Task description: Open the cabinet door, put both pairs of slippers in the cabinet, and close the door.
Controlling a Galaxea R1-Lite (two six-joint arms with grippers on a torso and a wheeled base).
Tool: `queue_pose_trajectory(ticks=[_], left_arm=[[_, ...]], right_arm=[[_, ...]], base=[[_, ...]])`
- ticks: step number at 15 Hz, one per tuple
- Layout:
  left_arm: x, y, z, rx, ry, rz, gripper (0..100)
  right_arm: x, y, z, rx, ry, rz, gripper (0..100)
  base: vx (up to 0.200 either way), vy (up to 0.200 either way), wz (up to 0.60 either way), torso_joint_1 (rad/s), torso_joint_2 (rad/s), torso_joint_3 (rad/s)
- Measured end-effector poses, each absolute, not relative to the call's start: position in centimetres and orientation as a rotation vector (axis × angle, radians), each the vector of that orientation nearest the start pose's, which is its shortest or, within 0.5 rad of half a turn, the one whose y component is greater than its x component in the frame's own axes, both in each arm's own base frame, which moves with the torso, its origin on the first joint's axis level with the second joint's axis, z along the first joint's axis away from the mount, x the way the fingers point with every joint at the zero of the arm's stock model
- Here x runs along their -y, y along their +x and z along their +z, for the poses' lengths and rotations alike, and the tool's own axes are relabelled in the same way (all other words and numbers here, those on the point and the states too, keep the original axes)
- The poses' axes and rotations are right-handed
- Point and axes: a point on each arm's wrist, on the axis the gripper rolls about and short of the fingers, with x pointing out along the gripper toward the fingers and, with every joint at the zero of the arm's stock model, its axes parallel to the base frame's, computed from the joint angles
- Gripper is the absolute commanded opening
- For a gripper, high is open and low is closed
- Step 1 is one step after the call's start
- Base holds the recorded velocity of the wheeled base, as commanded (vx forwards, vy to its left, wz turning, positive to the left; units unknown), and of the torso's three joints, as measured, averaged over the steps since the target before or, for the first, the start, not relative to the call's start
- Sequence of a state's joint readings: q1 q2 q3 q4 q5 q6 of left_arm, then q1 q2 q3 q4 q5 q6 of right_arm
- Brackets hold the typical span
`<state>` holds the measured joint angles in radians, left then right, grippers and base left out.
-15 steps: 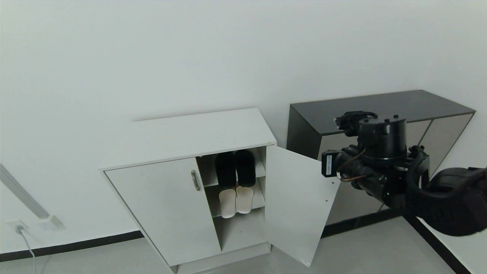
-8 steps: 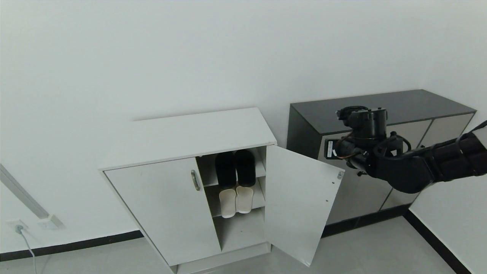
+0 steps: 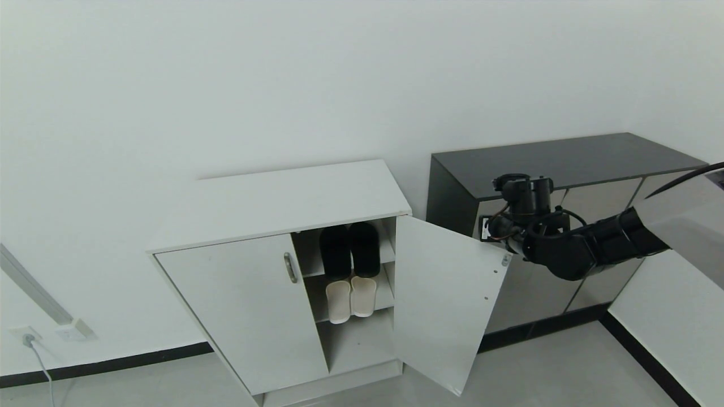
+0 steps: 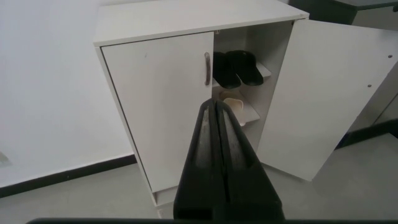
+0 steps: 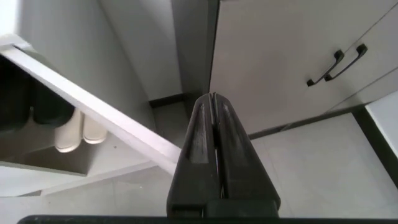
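White shoe cabinet (image 3: 283, 195) stands against the wall, mid head view. Its left door (image 3: 249, 316) is shut, with a metal handle (image 3: 291, 268) at the door's 3 o'clock edge. Its right door (image 3: 444, 294) is swung open, hinged at 9 o'clock, free edge out toward 3 o'clock.

Both pairs are inside the open bay. The black slippers (image 3: 350, 249) sit side by side on the upper shelf. The cream slippers (image 3: 350, 298) are on the next shelf, at 6 o'clock of the black pair. Bottom compartment is bare board.

The right gripper (image 5: 214, 102) has its fingers pressed together, holding nothing. In the head view it sits just at 3 o'clock of the open door's top free corner, between that door and the dark sideboard (image 3: 565, 155). Probably just clear of the door; contact can't be confirmed.

The left gripper (image 4: 216, 109) is also clamped together and empty, facing the cabinet front, well apart from it.

A wall socket (image 3: 25, 338) with a cable is at 8 o'clock of the cabinet.
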<state>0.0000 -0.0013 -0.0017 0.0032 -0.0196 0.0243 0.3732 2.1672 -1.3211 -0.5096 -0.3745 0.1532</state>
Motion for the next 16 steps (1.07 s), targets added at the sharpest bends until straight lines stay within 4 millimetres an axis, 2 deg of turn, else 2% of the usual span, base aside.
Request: queue_pose_trajectory(ticks=[6,16], left_arm=[[0.0,-2.3,7.6,0.0,0.024,-0.02,0],[0.0,-2.3,7.6,0.0,0.024,-0.02,0]], right_arm=[[-15.1,41.7,11.8,-0.344,0.019,-0.03,0],[-15.3,41.7,10.8,-0.371,0.009,-0.029,0]], base=[[0.0,0.0,0.0,0.0,0.0,0.0],[0.0,0.0,0.0,0.0,0.0,0.0]])
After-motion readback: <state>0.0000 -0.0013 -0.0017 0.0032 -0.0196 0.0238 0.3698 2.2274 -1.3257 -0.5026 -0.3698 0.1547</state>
